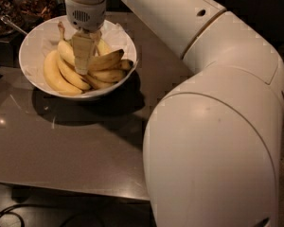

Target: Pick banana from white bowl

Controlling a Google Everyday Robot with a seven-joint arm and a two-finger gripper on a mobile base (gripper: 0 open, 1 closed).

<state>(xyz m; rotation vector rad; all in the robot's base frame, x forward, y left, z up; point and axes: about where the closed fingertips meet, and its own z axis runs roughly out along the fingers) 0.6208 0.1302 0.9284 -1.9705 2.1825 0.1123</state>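
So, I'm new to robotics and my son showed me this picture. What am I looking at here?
The big white shape is a single robot arm, seen by one camera looking down past its elbow. Where that camera is mounted is not known. At the arm's far end is its gripper, the tool for grasping. It reaches down into a white bowl that stands on a grey-brown table. The bowl holds several yellow bananas, and the gripper is down among them, beside the long curved banana with the thin stem. Whether it holds anything yet, I cannot tell.
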